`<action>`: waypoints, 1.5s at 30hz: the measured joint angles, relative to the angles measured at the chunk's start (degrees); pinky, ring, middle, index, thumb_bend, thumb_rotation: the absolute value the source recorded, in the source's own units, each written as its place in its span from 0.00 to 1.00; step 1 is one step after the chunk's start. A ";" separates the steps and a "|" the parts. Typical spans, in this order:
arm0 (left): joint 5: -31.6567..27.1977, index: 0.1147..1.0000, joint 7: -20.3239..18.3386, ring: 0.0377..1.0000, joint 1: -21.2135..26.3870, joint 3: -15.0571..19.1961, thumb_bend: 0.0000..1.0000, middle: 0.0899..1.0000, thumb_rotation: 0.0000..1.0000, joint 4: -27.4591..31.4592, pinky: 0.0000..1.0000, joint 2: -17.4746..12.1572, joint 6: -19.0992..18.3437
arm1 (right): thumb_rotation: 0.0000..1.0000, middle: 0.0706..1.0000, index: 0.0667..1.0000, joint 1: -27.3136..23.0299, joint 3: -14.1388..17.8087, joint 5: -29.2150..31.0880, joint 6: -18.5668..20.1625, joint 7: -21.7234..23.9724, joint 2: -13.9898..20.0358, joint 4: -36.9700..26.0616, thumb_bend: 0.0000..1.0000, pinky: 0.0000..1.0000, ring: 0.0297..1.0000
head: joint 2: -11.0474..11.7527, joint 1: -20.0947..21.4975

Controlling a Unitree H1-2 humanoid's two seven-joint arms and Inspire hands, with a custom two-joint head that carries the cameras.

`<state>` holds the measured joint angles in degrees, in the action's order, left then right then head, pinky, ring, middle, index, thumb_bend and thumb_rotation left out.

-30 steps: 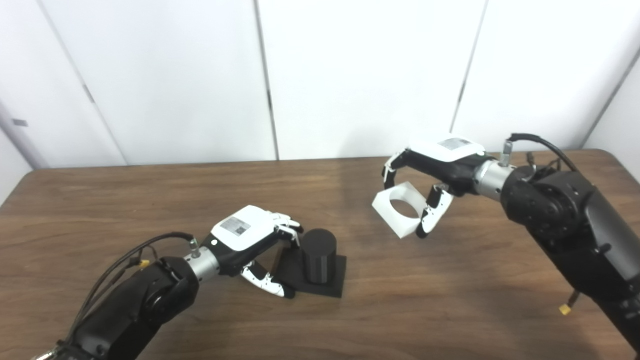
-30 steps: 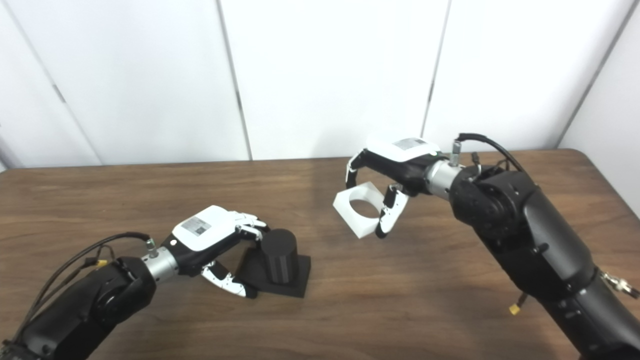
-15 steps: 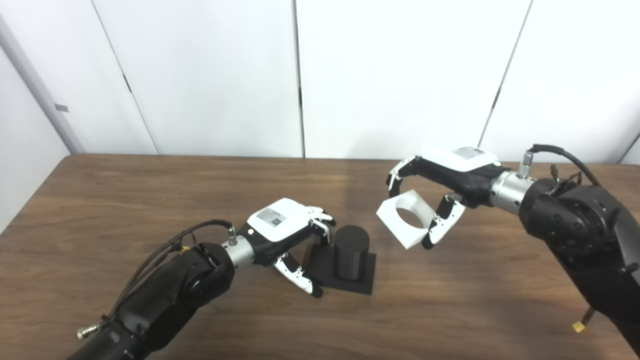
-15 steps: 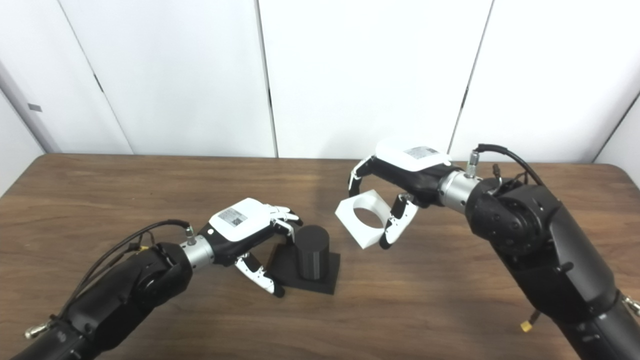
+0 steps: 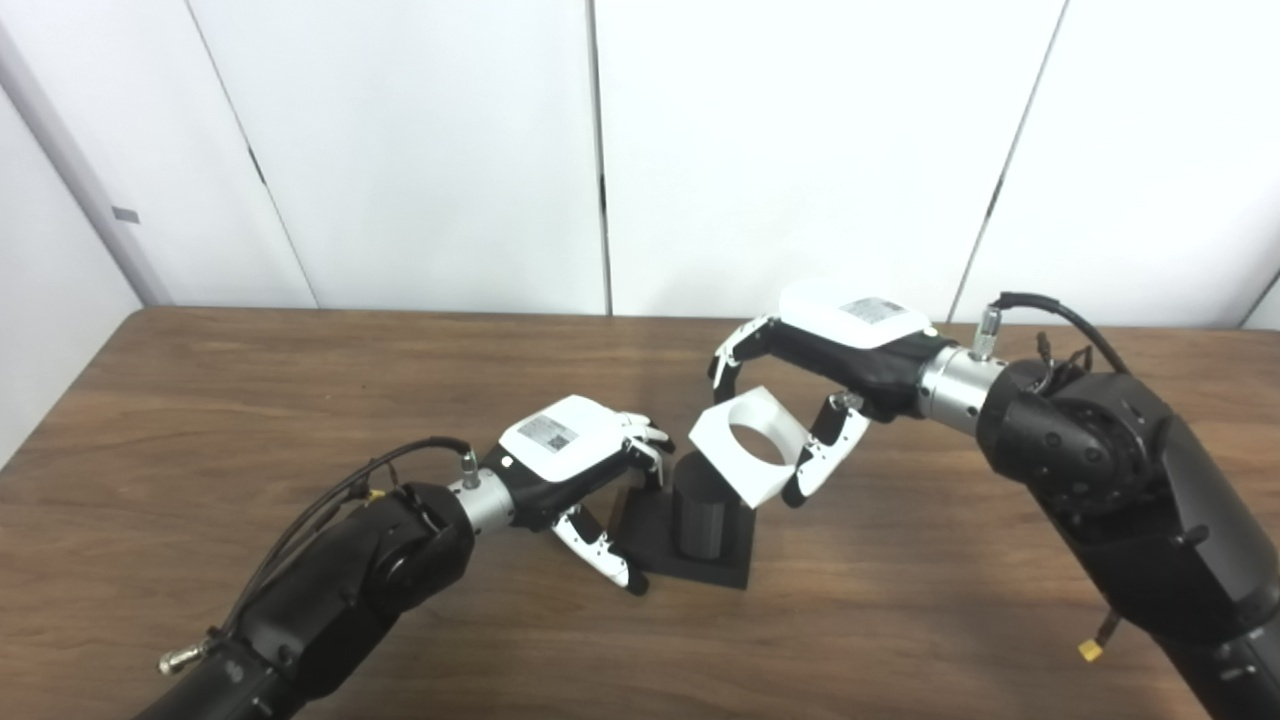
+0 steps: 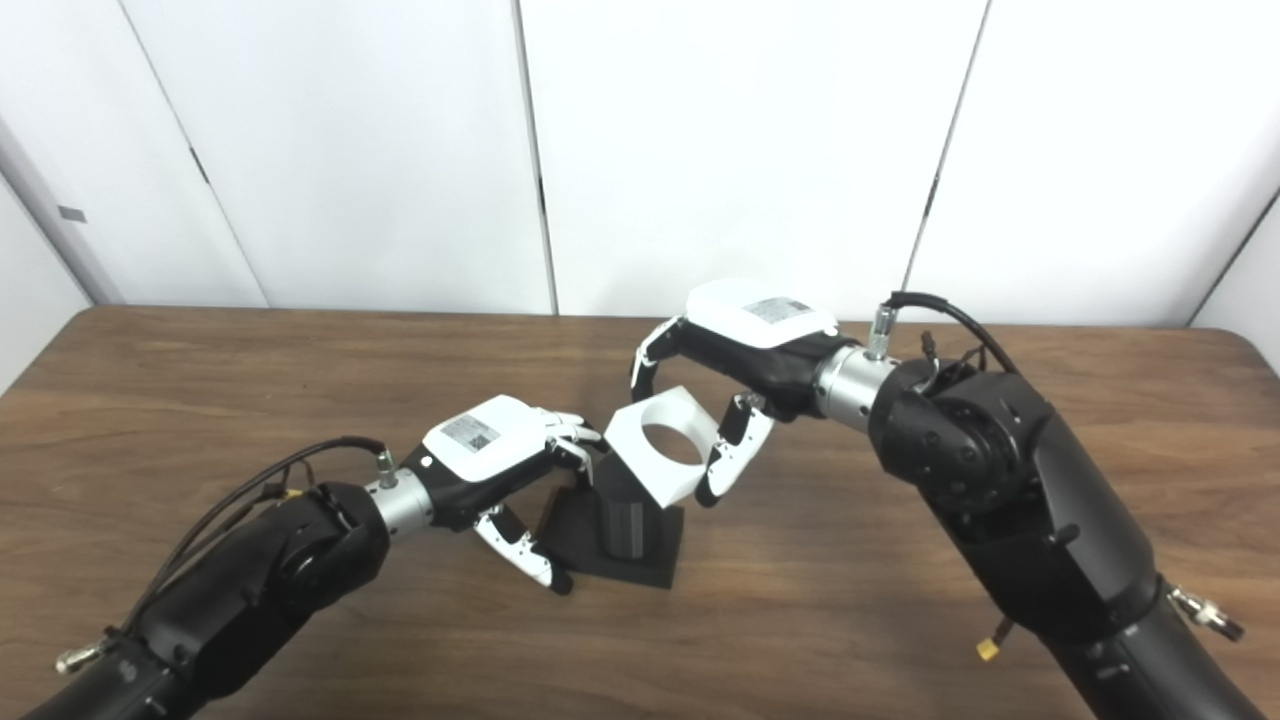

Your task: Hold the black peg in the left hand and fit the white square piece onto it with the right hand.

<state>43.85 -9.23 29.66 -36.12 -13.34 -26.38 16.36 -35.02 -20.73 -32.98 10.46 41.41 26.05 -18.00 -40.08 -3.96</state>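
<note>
Right hand [image 5: 810, 375] pinching tilted white square piece [image 5: 748, 446] frame-centre over black peg [image 5: 700, 517] | left hand [image 5: 575, 470] gripping peg base [image 5: 690, 560] on table [image 5: 300, 400]

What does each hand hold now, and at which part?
The right hand holds the white square piece by its outer edges. The left hand grips the black peg at its base plate's left edge.

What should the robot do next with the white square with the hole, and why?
Probably level the white square piece and lower it: the right hand holds it tilted just above the black peg, not yet on it, while the left hand steadies the peg's base.
</note>
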 measured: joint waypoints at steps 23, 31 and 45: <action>0.07 0.42 -0.13 0.89 0.02 -0.03 0.52 0.85 0.08 0.15 0.84 0.13 -0.04 | 0.13 0.75 0.44 0.29 -1.47 0.16 -0.25 0.02 -1.34 0.56 0.52 0.78 0.82 | -1.14 -0.09; 0.07 0.43 -0.36 0.89 0.00 -0.01 0.52 0.85 0.08 0.38 0.83 0.13 -0.15 | 0.13 0.75 0.44 0.93 -2.14 0.77 -1.34 0.01 -1.35 2.14 0.52 0.79 0.82 | -1.41 -0.17; 0.09 0.42 -0.78 0.89 0.01 -0.01 0.52 0.86 0.08 0.61 0.83 0.30 -0.54 | 0.13 0.75 0.44 1.00 -2.21 0.63 -2.01 -1.07 -2.64 4.71 0.52 0.80 0.82 | -1.14 -0.53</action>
<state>43.94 -10.01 29.67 -36.13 -12.73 -26.08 15.82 -34.02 -22.94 -32.35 8.45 40.34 23.41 -13.28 -41.22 -4.48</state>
